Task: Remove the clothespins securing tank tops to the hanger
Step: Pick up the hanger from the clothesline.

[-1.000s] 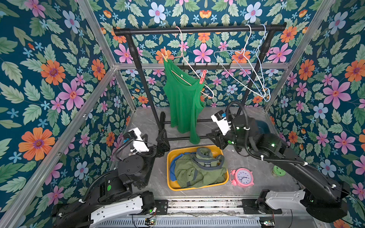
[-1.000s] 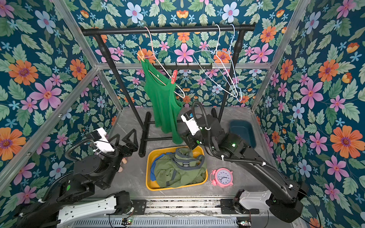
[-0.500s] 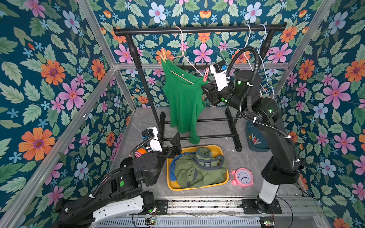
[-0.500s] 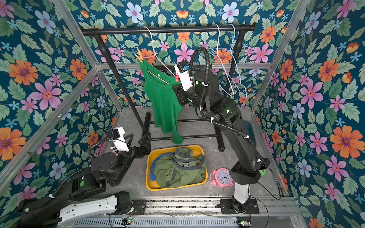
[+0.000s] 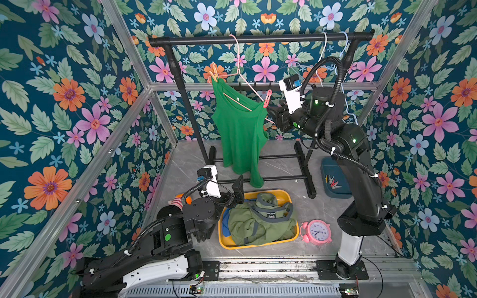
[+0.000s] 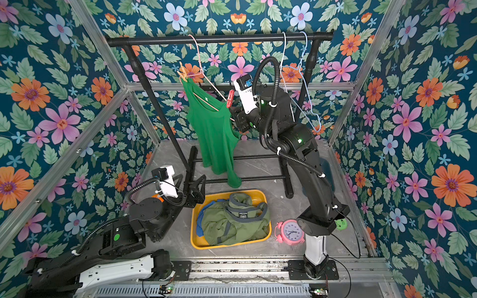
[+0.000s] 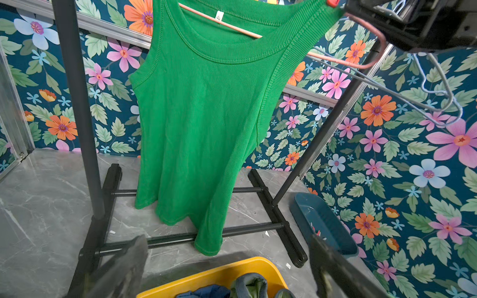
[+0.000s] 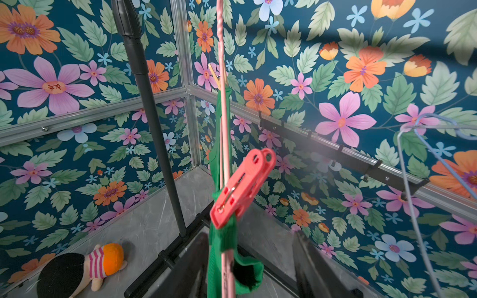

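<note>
One red clothespin [image 8: 241,189] above right gripper [image 8: 250,236]

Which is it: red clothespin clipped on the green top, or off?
Clipped on: the red clothespin grips the green tank top strap onto the pink hanger, right wrist view.

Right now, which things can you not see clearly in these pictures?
- Blue tank top: in both top views, mostly buried under the olive tank top.
- Clothespins in the blue bin: too small to count in a top view; right arm covers part.
- Right gripper: right wrist view's edge cuts its blurred jaws.
</note>
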`<state>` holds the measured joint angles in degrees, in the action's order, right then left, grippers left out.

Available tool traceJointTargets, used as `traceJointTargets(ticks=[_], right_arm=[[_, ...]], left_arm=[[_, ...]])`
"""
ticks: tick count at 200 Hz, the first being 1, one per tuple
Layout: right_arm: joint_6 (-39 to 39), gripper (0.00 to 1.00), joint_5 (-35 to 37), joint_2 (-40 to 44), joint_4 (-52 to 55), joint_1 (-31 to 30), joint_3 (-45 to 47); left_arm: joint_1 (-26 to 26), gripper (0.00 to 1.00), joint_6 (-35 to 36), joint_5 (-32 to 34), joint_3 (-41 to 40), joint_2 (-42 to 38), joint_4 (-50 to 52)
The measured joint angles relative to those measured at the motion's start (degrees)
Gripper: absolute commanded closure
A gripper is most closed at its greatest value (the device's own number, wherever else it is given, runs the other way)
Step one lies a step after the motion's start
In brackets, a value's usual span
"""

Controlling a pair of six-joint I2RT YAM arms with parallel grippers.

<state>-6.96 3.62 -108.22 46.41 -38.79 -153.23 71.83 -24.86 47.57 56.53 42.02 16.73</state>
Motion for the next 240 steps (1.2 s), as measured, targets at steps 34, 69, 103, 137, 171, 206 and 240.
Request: traceJointTargets(ticks=[34,69,103,137,171,206,240], right_arm=[[0.4,0.48,-0.3,0.4,-5.2,0.2,8.1],[0.4,0.47,-0.3,1.1,-9.9,0.2,10.1],[-0.2,0.47,-0.9,-0.3,-10.6,0.2,7.0],[-1.2,0.53,-1.8,-1.6,-10.0,0.2,4.8],[-1.6,0.56,-2.9,-2.0,-8.1,0.2,3.7],[-1.5,0.56,-6.2,-1.0,-6.3,0.2,4.3],[-1.7,0.57,-6.6,-2.3,-5.4,0.2,2.4]], left_arm=[[0.0,0.01,0.6,0.1,-1.6,-1.1,-0.4],[0.0,0.01,0.3,0.5,-2.4,-2.5,-0.4],[0.0,0.01,0.1,0.7,-2.4,-2.1,-0.3],[0.0,0.01,-0.3,0.6,-2.4,-1.8,-0.3],[0.0,0.01,-0.3,0.6,-2.5,-1.9,-0.3],[0.0,0.01,-0.3,0.6,-2.4,-2.1,-0.3],[0.0,0.01,-0.3,0.6,-2.4,-1.9,-0.4]])
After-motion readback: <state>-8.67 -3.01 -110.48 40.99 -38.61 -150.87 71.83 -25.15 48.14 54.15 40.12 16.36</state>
